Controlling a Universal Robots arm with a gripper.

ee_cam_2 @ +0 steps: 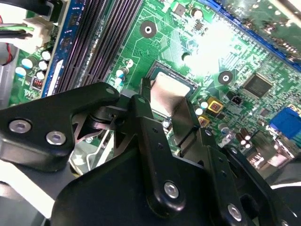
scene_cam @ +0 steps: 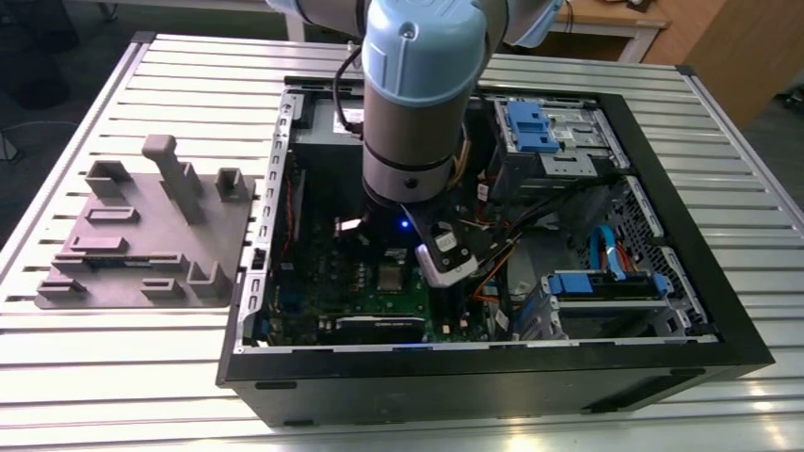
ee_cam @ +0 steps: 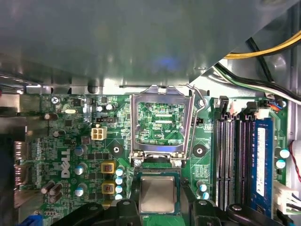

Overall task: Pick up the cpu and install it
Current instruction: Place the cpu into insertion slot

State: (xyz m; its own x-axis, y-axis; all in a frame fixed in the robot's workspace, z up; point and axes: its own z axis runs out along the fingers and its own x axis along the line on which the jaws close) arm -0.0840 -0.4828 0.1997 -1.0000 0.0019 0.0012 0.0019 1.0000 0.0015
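Observation:
The cpu [ee_cam: 159, 193], a small square chip with a dull silver top, lies level with the dark socket on the green motherboard [ee_cam: 70, 141]. My gripper [ee_cam: 159, 201] reaches down into the open computer case [scene_cam: 503, 372], with a black finger [ee_cam: 133, 205] open on each side of the chip. In the second wrist view the cpu [ee_cam_2: 164, 92] sits between the same black fingers [ee_cam_2: 146, 122] of the gripper [ee_cam_2: 164, 101]. Just beyond the chip, the oblong silver socket frame [ee_cam: 132, 127] is swung open. In the exterior view the arm's wrist covers the gripper [scene_cam: 434, 268], and the chip [scene_cam: 393, 276] shows beside it.
Dark memory slots [ee_cam: 235, 155] run beside the socket, with loose cables [ee_cam: 263, 80] past them. A large grey box [ee_cam: 117, 42] stands close behind the open frame. Blue drive bays [scene_cam: 540, 127] fill the case's far corner. A grey fixture plate [scene_cam: 145, 235] lies on the slatted table at the exterior view's left.

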